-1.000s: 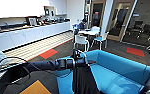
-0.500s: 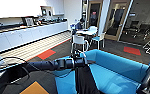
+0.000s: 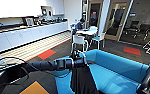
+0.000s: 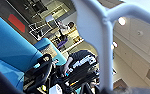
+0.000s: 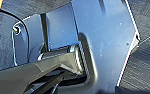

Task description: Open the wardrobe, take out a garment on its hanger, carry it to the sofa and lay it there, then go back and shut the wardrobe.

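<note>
- Left claw (image 3: 77, 58) reaches out over the sofa (image 3: 116, 72), clamped on the hanger (image 4: 101, 37).
- Garment (image 3: 82, 80) hangs limp below it, black, in front of the blue seat.
- Right claw: can't tell its state.
- Person sits at white tabletop (image 3: 87, 31) behind.

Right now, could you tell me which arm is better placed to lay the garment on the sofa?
Left, probably. The left gripper is stretched out over the sofa with the garment hanging below it, just above the seat. The right arm sits low at the side.
</note>
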